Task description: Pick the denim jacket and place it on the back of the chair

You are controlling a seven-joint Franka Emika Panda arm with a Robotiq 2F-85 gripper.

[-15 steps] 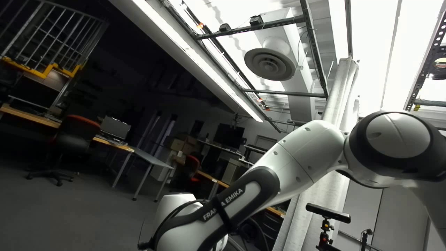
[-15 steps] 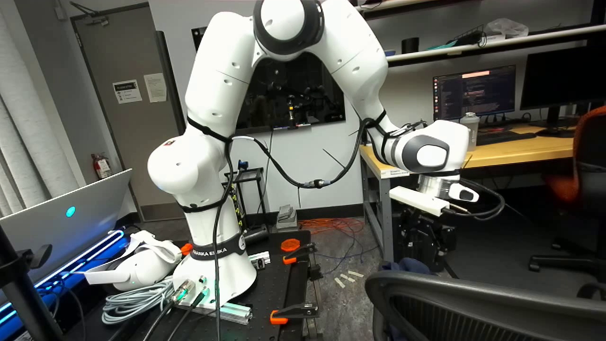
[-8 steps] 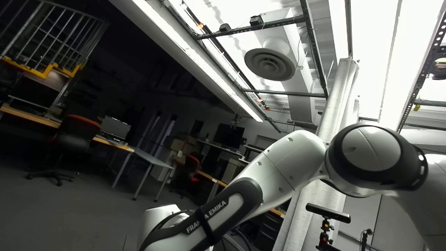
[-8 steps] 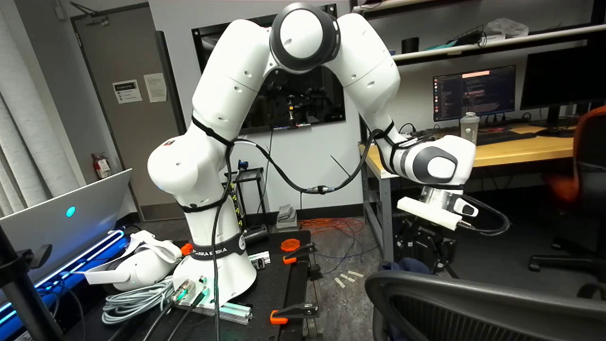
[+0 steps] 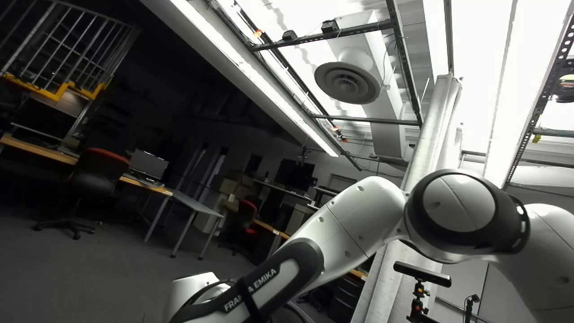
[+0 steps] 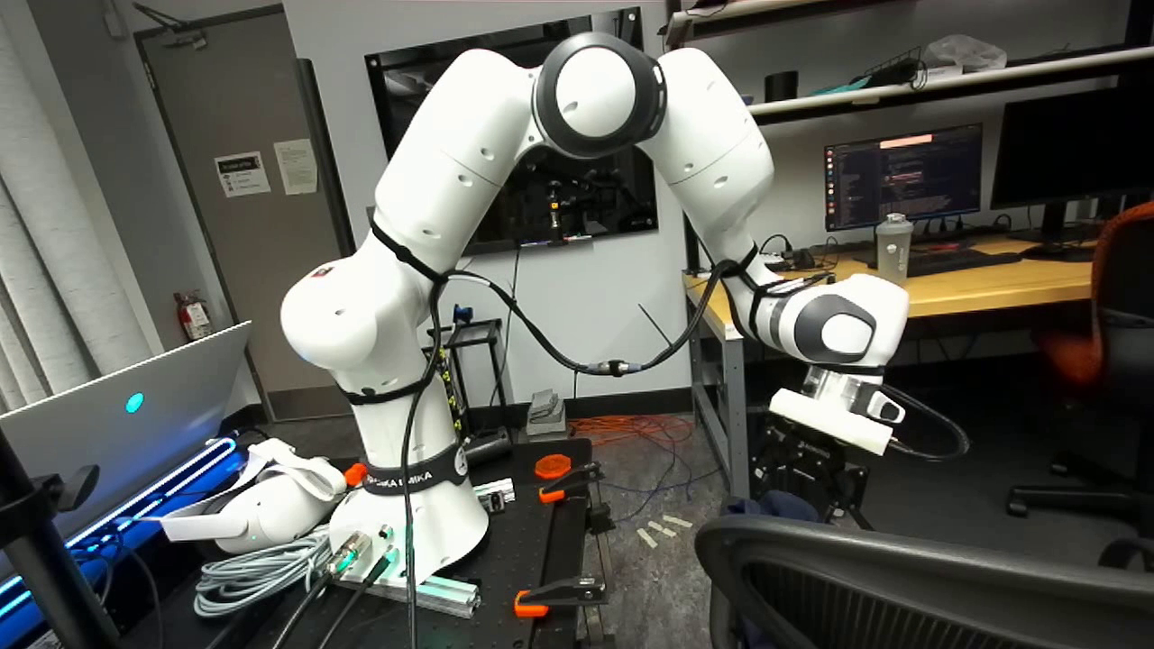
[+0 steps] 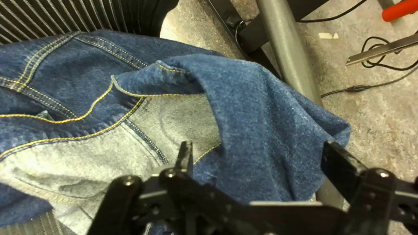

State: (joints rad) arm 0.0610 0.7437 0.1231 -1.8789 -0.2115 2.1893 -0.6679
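Observation:
The blue denim jacket (image 7: 248,107) lies crumpled in the wrist view, its pale inner side partly showing. A fold of it hangs over a grey bar (image 7: 284,42). In an exterior view only a small part of the jacket (image 6: 780,507) shows behind the chair's dark back (image 6: 911,563); the rest is hidden. The chair's ribbed mesh (image 7: 65,16) shows at the upper left of the wrist view. My gripper (image 7: 258,145) is open and empty, its fingers apart over the fold. In an exterior view the gripper (image 6: 811,469) is above and behind the chair back, fingertips unclear.
A wooden desk (image 6: 1001,279) with monitors and a bottle (image 6: 893,248) stands behind the arm. The black robot table (image 6: 532,532) carries orange clamps (image 6: 532,604), a white headset (image 6: 270,505) and coiled cable. Cables lie on the floor.
The arm has come down and reached a little farther out from its base, lowering the wrist and gripper behind the chair back. The chair and the visible jacket part have not moved.

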